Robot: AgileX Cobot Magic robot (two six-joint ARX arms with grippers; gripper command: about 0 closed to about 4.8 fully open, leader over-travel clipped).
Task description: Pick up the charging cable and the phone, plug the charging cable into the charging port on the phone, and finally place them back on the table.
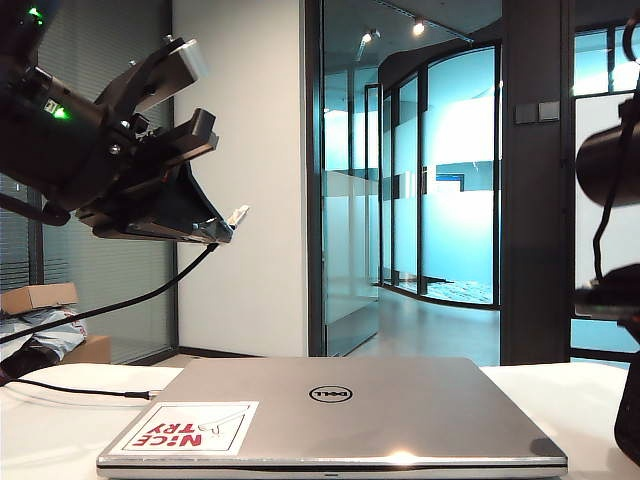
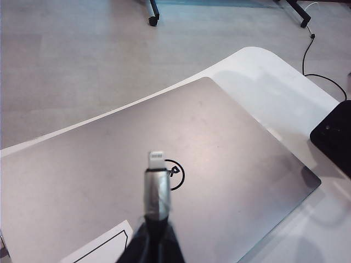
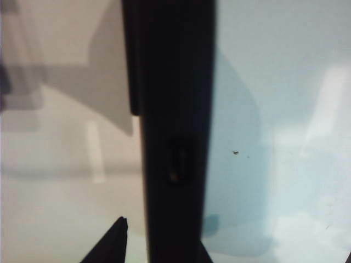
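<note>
My left gripper (image 1: 222, 228) hangs high over the left of the table (image 1: 60, 440), shut on the charging cable (image 1: 150, 290). The cable's silvery-white plug (image 2: 157, 160) sticks out past the fingertips, above the laptop lid. Its black cord sags down to the left. The phone (image 3: 170, 109) fills the right wrist view as a dark bar with a small slot (image 3: 180, 159) in its edge. My right gripper (image 3: 163, 233) straddles it, open, with a gap between one finger (image 3: 112, 246) and the phone. The phone (image 2: 335, 134) stands upright on the table.
A closed silver Dell laptop (image 1: 340, 410) with a red-and-white sticker (image 1: 185, 428) takes up the table's middle. Another thin black cord with a dark plug (image 1: 138, 396) lies on the table at the left. The right arm (image 1: 610, 160) shows only as dark shapes at the exterior view's right edge.
</note>
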